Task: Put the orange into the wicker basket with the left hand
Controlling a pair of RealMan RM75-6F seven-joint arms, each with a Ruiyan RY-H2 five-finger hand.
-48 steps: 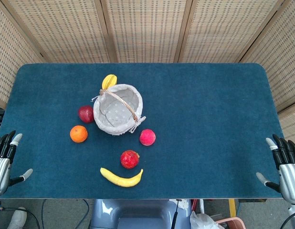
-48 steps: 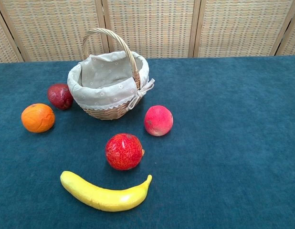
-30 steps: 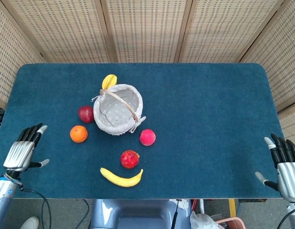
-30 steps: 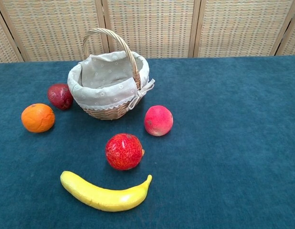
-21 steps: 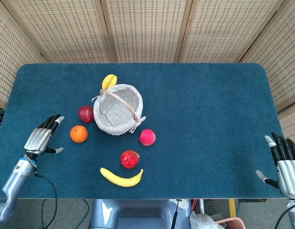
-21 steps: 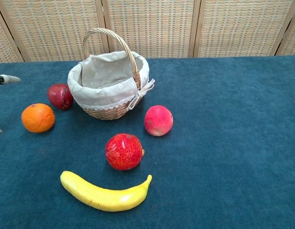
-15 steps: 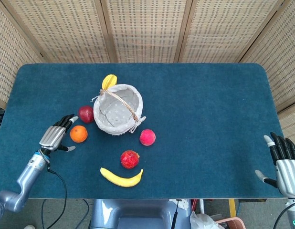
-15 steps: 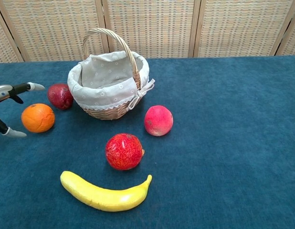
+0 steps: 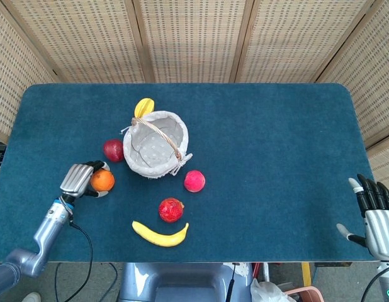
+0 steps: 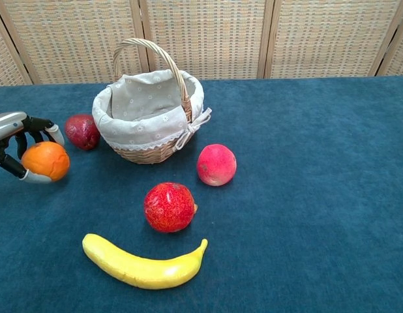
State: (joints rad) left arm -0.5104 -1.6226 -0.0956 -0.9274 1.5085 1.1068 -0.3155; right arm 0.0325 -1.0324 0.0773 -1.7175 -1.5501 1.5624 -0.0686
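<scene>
The orange (image 9: 104,181) (image 10: 47,161) lies on the blue table cloth, left of the wicker basket (image 9: 182,135) (image 10: 149,135). My left hand (image 9: 80,178) (image 10: 12,137) wraps around it from the left, fingers curled over its top and thumb under its near side. The basket has a cloth lining and an upright handle, and its inside looks empty. My right hand (image 9: 376,217) hangs open at the table's right front corner, away from everything; the chest view does not show it.
A dark red fruit (image 9: 113,150) (image 10: 82,131) sits between the orange and the basket. A pink peach (image 9: 194,180) (image 10: 216,164), a pomegranate (image 9: 171,209) (image 10: 169,207) and a banana (image 9: 160,234) (image 10: 143,264) lie in front. Another yellow fruit (image 9: 143,107) lies behind the basket.
My left hand has travelled from the table's left front edge up to the orange and closed its fingers around it. The right hand has barely moved.
</scene>
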